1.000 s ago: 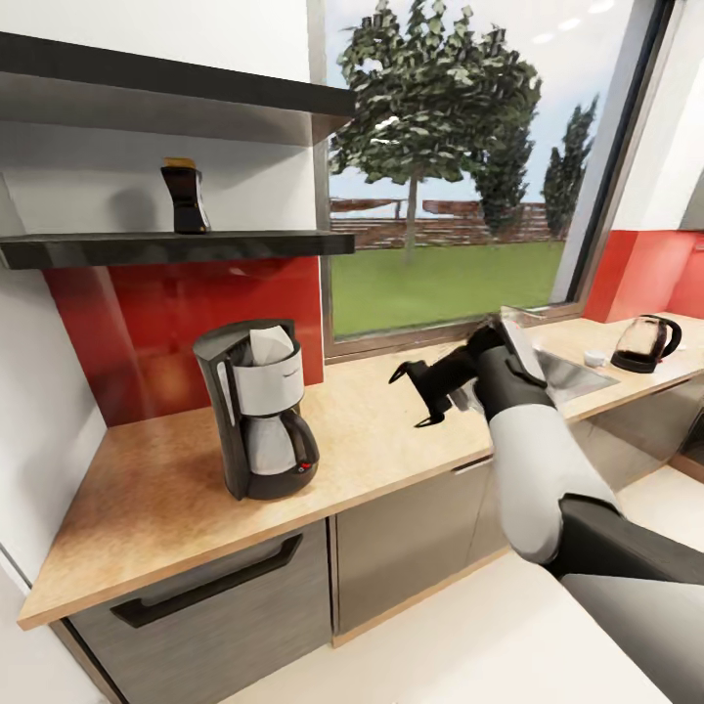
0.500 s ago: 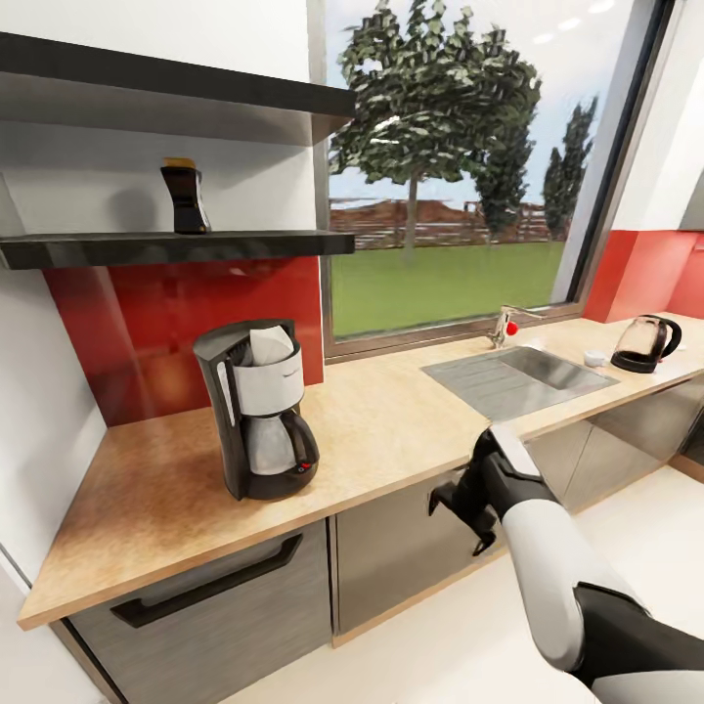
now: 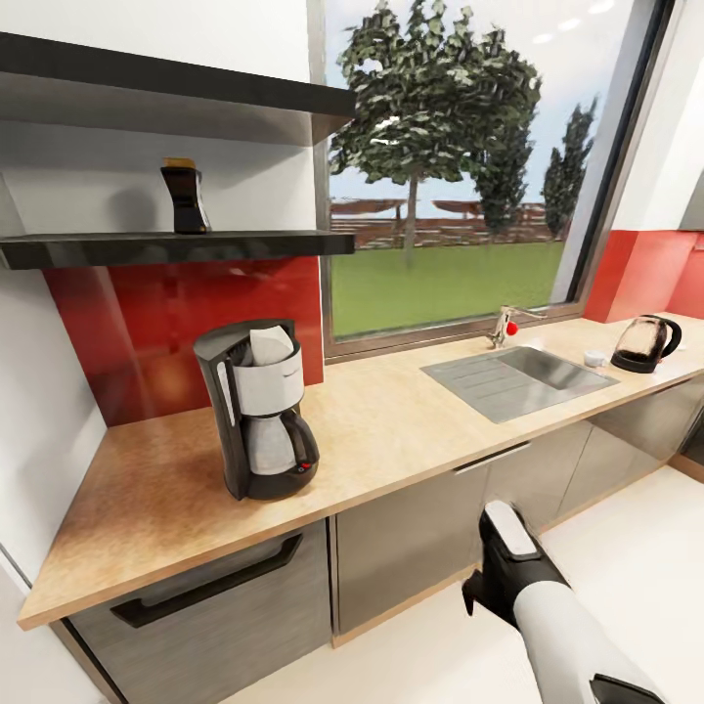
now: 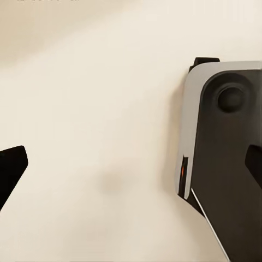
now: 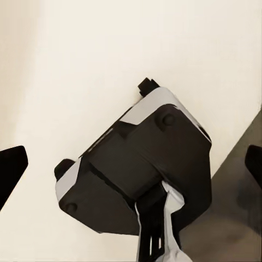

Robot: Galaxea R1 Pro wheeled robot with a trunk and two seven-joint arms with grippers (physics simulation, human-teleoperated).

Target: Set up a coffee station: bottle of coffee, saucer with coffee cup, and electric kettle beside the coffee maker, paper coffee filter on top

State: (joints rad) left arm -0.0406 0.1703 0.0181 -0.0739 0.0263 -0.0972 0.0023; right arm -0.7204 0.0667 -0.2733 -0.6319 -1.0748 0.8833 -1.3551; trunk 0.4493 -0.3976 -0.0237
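Your right gripper (image 3: 479,598) hangs low in front of the grey cabinet doors (image 3: 411,538), pointing down at the pale floor (image 3: 626,548). Its fingers are hidden from the head camera, but in the right wrist view the two dark tips sit far apart at the picture's edges, with nothing held between them. The left wrist view shows the same wide-apart tips over the floor and the robot's own base (image 4: 224,164).

The black and silver coffee maker (image 3: 259,411) stands on the wooden countertop (image 3: 391,430), at the left, with a white paper filter (image 3: 269,342) showing in its open top. The dark brown coffee bottle with a yellow cap (image 3: 184,198) waits on the black shelf (image 3: 176,246) above it. The glass electric kettle (image 3: 645,344) is far off at the right end, past the steel sink (image 3: 518,376).

The bottle looks like a good next pick. Lift your arm high first, come at the bottle from the front, and squeeze its narrow middle so it does not tip.

A small white thing (image 3: 594,358) sits beside the kettle, too tiny to name. I cannot make out a saucer or cup.
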